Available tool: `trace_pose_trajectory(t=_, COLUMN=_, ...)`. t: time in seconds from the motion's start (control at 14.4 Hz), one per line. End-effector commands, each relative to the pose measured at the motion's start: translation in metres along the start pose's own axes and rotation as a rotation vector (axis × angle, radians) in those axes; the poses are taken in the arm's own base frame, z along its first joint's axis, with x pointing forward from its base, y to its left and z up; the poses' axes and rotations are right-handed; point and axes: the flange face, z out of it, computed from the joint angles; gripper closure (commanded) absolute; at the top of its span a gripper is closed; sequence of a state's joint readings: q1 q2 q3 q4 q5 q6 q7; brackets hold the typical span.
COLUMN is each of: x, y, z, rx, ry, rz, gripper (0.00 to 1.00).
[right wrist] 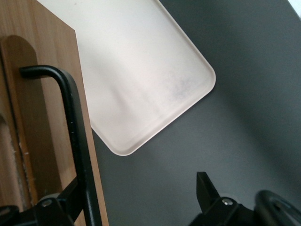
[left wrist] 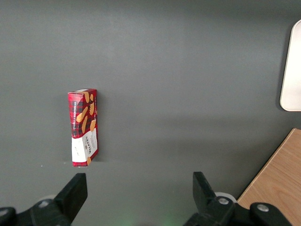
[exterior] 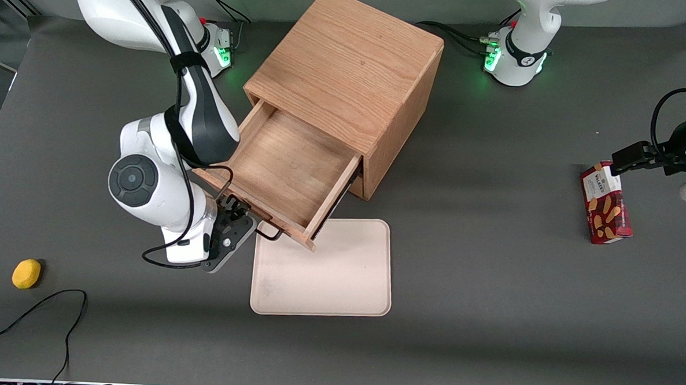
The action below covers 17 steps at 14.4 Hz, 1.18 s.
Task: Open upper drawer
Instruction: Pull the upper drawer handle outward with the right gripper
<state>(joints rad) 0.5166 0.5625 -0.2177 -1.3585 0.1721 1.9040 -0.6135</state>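
Observation:
The upper drawer (exterior: 286,167) of the oak cabinet (exterior: 348,71) stands pulled far out, its inside bare wood. Its black wire handle (exterior: 269,232) sits on the drawer front nearest the front camera. My right gripper (exterior: 239,210) is at that drawer front, beside the handle, at the working arm's end of it. In the right wrist view the gripper (right wrist: 139,188) is open with its jaws wide apart. The handle bar (right wrist: 77,141) runs close along one finger (right wrist: 66,200), and nothing is clamped. The bottom drawer is hidden under the open one.
A cream tray (exterior: 322,270) lies on the table just in front of the open drawer, partly under its front edge; it also shows in the right wrist view (right wrist: 141,70). A yellow lemon (exterior: 26,273) lies toward the working arm's end. A red cookie box (exterior: 606,203) lies toward the parked arm's end.

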Motion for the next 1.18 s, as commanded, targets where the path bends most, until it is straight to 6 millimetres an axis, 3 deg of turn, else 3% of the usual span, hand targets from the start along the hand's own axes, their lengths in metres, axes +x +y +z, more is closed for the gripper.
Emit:
trace_pose_trajectory(t=0.0, x=0.005, y=0.014, z=-0.001, rx=0.008, ry=0.011, rz=-0.016, gripper=0.00)
trace_pose_trajectory(t=1.11, x=0.003, y=0.047, z=0.000, rx=-0.018, ry=0.029, rz=-0.044, gripper=0.00)
